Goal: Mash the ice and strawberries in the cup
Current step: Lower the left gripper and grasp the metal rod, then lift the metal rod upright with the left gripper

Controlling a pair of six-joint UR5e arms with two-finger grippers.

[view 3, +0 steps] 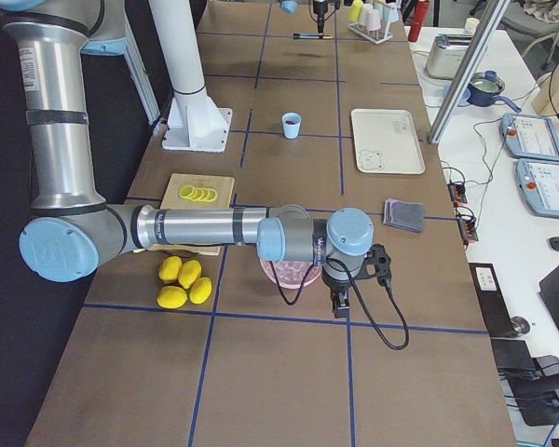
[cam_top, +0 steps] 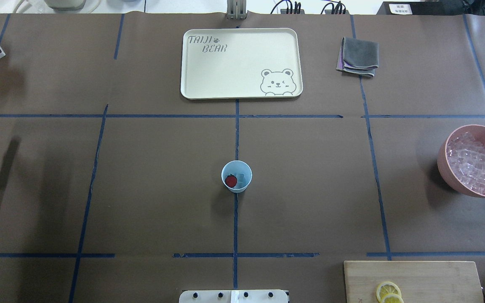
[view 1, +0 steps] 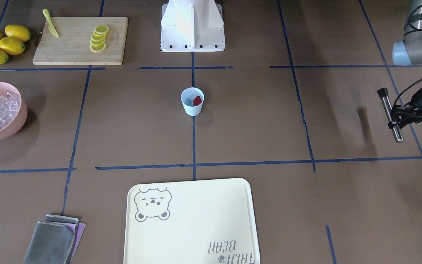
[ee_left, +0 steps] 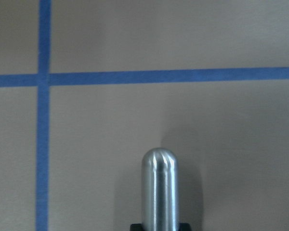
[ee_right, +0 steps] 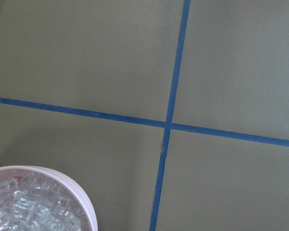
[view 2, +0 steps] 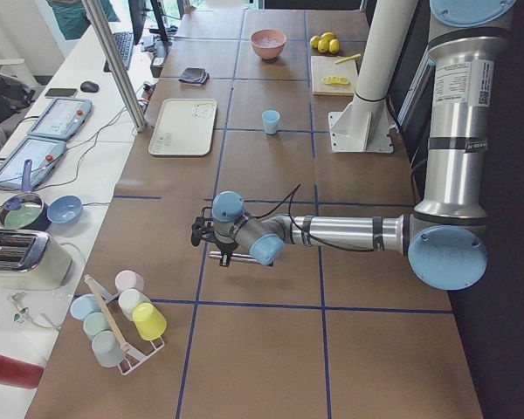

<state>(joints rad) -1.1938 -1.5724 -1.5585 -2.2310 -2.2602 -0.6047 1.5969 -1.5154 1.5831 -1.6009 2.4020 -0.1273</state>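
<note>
**Step in hand.** Judged from the layout, loading is complete and the tool is being brought to the work. Mashing has not begun.

**Near edge (robot side).**
- A cutting board carrying lemon slices sits at the near right corner.
- Neither is needed for this step.

**Mid-desk.**
- The cup stands upright at the centre of the desk, with nothing touching it.
- Inside it, the strawberry lies against the wall, with the ice beside it.
- At the left edge, the left gripper is clamped on a metal muddler.
- The muddler is held above the surface, lying closer to level than upright, and well apart from the cup.
- At the right edge stands a pink bowl of spare ice cubes.
- The right gripper hangs just beside the bowl. Only the side view shows it, with its fingers wide open.

**Far edge.**
- A cream tray occupies the middle.
- A folded grey cloth lies toward the far right corner.

**Next move, requirements.**
1. Carry the muddler from the left edge to the centre.
2. Swing its black end downward.
3. Centre it over the cup mouth before descending.
4. Press straight down. The cup looks light and is unrestrained, so a sideways push would likely tip it.
</note>
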